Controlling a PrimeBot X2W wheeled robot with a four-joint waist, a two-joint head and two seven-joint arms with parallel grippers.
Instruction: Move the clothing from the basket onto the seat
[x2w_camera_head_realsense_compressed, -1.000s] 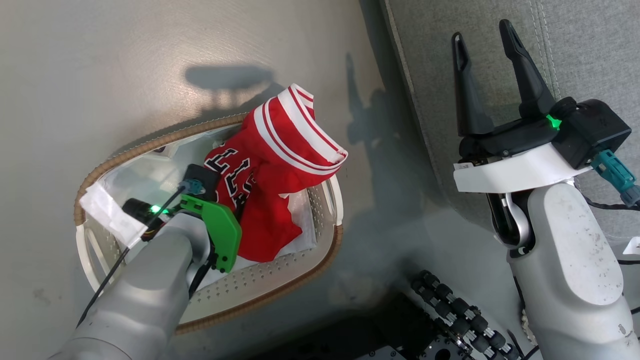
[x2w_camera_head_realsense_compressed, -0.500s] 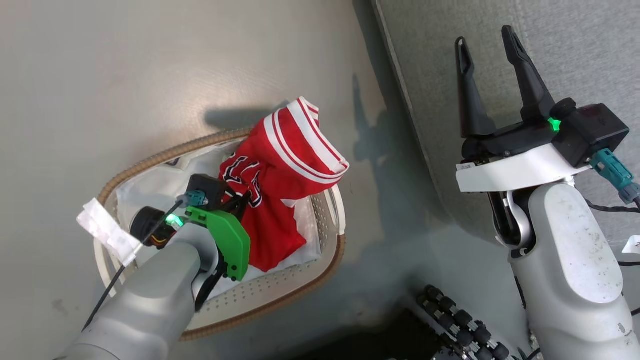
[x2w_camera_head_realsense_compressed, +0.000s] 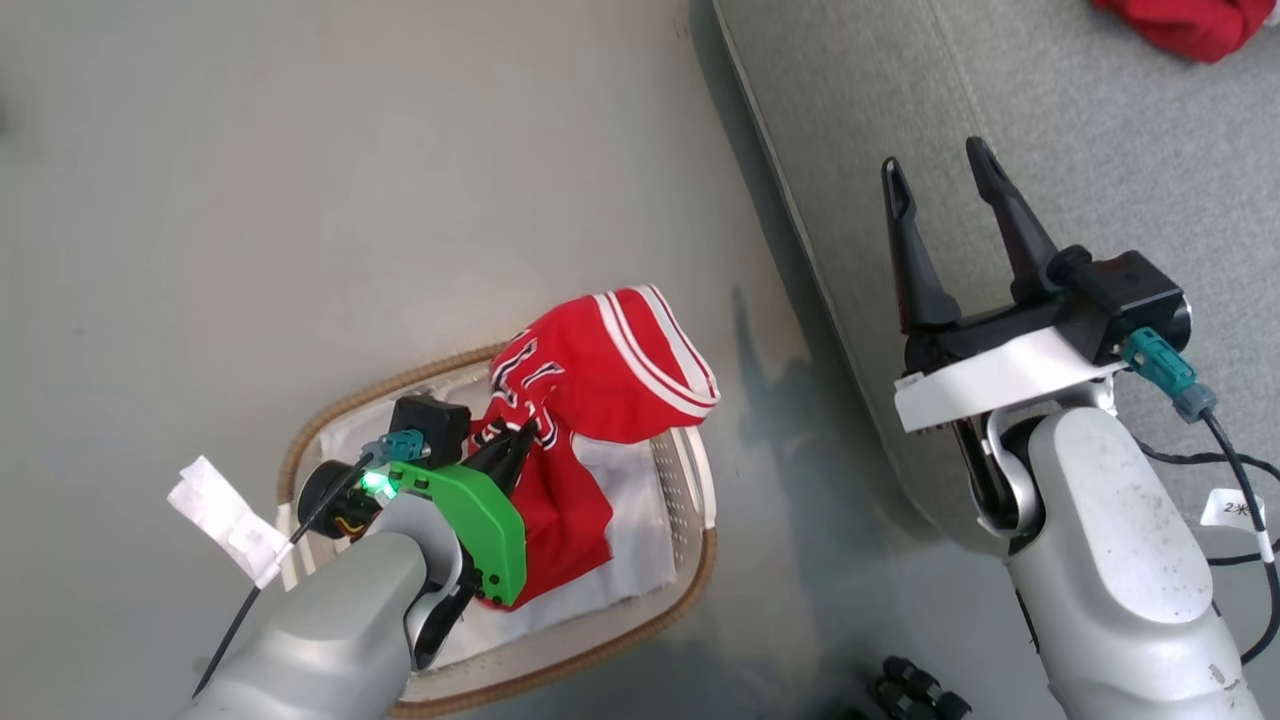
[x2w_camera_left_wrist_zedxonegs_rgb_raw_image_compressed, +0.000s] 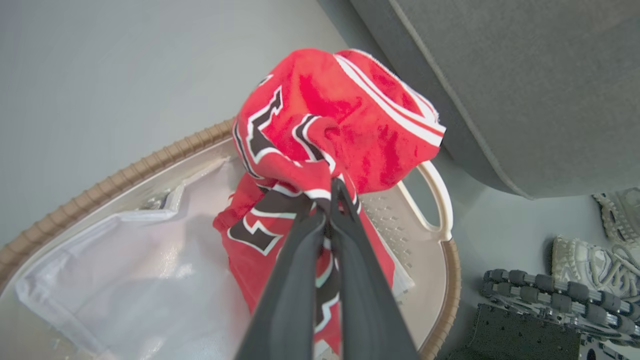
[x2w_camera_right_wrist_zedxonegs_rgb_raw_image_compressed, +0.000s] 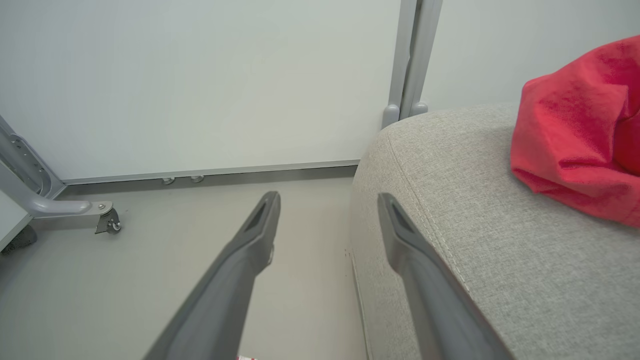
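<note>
Over the basket (x2w_camera_head_realsense_compressed: 688, 480): left gripper (x2w_camera_head_realsense_compressed: 518, 442) pinching lettered garment (x2w_camera_head_realsense_compressed: 610, 370)

At basket's seat-side rim, head view: garment heaped, long axis from basket middle to that rim, striped band overhanging toward seat (x2w_camera_head_realsense_compressed: 1000, 150); right gripper (x2w_camera_head_realsense_compressed: 934, 158) spread, empty, by seat's near edge; second red garment (x2w_camera_head_realsense_compressed: 1180, 25) farther in; left wrist view: fingers (x2w_camera_left_wrist_zedxonegs_rgb_raw_image_compressed: 300, 280) pressed together on a lettered fold, liner (x2w_camera_left_wrist_zedxonegs_rgb_raw_image_compressed: 125, 260) beneath; right wrist view: fingers apart; my judgement: lift straight until tail clears rim, leave liner behind, then cross.
</note>
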